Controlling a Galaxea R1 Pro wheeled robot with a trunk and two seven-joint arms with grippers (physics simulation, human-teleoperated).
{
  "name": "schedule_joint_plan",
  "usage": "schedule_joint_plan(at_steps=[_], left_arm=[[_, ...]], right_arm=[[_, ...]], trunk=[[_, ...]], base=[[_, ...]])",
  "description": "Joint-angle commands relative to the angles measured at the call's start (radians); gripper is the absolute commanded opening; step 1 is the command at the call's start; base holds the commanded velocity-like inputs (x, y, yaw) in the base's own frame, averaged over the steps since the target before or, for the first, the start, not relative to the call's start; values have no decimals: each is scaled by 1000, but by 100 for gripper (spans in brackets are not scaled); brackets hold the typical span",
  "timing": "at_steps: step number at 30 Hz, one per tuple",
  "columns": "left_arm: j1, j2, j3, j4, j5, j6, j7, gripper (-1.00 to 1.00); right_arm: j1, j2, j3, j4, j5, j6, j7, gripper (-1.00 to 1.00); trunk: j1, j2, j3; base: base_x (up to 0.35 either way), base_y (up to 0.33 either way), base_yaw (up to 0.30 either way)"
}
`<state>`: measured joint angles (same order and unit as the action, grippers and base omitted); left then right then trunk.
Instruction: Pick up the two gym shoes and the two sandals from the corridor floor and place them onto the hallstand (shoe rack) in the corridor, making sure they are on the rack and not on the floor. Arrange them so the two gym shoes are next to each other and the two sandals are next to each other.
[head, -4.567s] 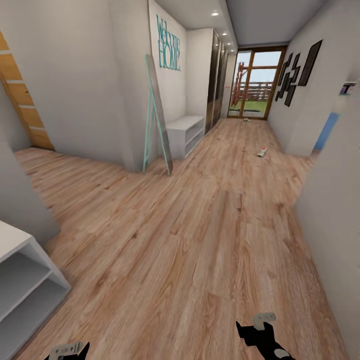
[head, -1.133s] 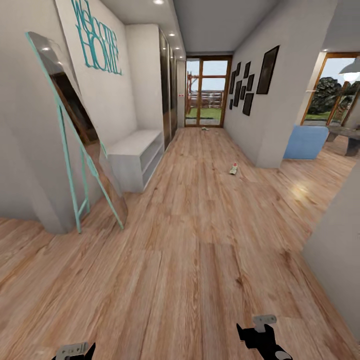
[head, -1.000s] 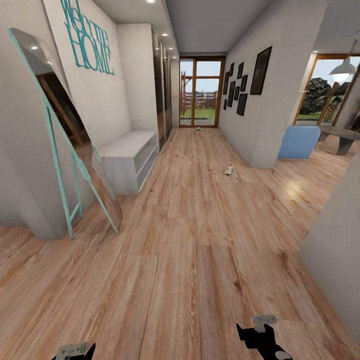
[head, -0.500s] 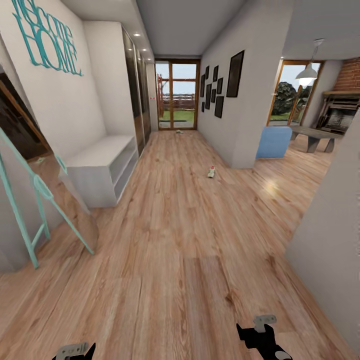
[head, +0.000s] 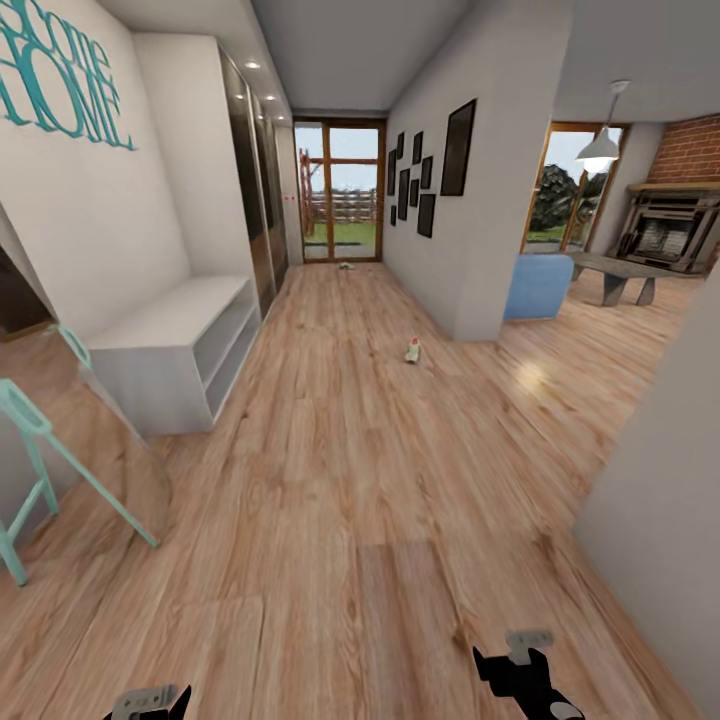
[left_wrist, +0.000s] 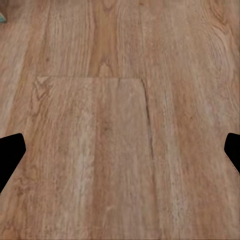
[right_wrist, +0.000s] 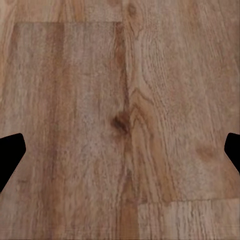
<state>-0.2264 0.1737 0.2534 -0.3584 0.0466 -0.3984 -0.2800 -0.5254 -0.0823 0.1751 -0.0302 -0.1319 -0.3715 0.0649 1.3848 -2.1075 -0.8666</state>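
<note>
- I look down a corridor whose wood-plank floor (head: 340, 480) runs ahead to a glazed door (head: 340, 190) at 12 o'clock.
- The hallstand (head: 175, 345), pale grey-white with open shelves, stands against the wall at about 10 o'clock; its bench top and the shelves I can see carry nothing.
- One gym shoe (head: 412, 351) lies on the floor at about 1 o'clock, well apart from the hallstand, near the corner of the wall (head: 480, 200) that carries dark picture frames (head: 428, 170).
- A second small thing (head: 346, 266) lies on the floor just before the door; it is too small to tell what it is.
- A leaning mirror on a teal frame (head: 40, 450) stands at 9 o'clock, just beside the near end of the hallstand.
- At 2 o'clock the space opens past a blue seat (head: 538, 285) to a room with a fireplace (head: 668, 225).
- My left hand (left_wrist: 120, 150) hangs over bare planks, fingertips spread wide, holding nothing.
- My right hand (right_wrist: 120, 150) is likewise spread wide above bare planks, with nothing in it.
</note>
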Motion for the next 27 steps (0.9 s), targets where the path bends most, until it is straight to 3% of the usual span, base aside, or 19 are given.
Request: schedule_joint_plan(at_steps=[1, 27], left_arm=[[-1, 0, 6, 1, 5, 0, -10, 100], [-1, 0, 5, 1, -1, 0, -11, 100]], right_arm=[[-1, 0, 6, 1, -11, -4, 6, 100], [-1, -3, 5, 1, -10, -6, 5, 100]], trunk=[[0, 0, -1], [0, 0, -1]], base=[[340, 0, -4], [340, 61, 0]])
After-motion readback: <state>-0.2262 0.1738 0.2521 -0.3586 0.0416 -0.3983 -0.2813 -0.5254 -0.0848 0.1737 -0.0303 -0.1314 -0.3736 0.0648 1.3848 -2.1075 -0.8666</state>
